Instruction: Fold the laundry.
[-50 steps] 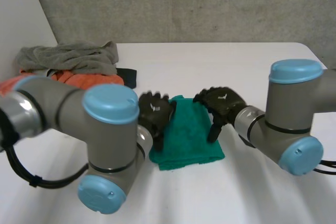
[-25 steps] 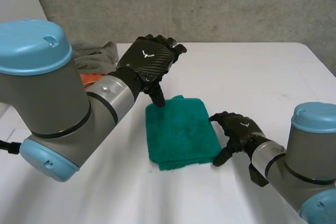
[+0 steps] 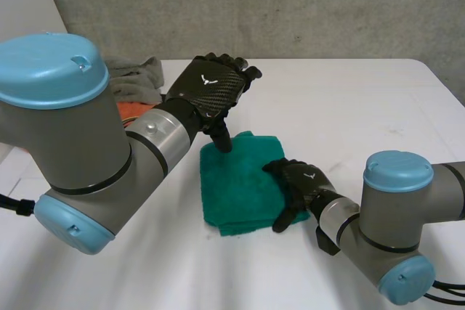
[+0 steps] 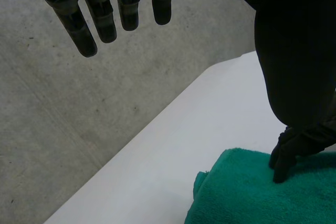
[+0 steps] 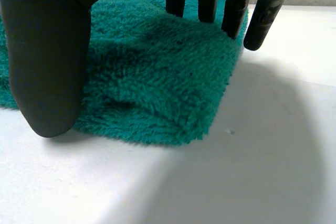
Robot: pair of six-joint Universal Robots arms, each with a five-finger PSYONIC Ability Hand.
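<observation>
Because the folded green towel (image 3: 240, 176), lying mid-way across the table (image 3: 356, 107), looks soft, light and floppy, its corners seem the best hold. Right hand (image 3: 301, 179) presses straight fingers on its right edge; left hand (image 3: 207, 85) hangs spread over the far-left corner, thumb well above the cloth.

A teal-green terry towel (image 3: 243, 179) lies flat on the white table (image 3: 349, 99), around the middle. It is folded into a thick rectangle, with its stacked layers showing along the near edge and a rounded fold at the far side. At the table's far left 2 unfolded pieces lie heaped: a crumpled grey cloth (image 3: 138, 72), and an orange cloth (image 3: 129, 110) just nearer.
</observation>
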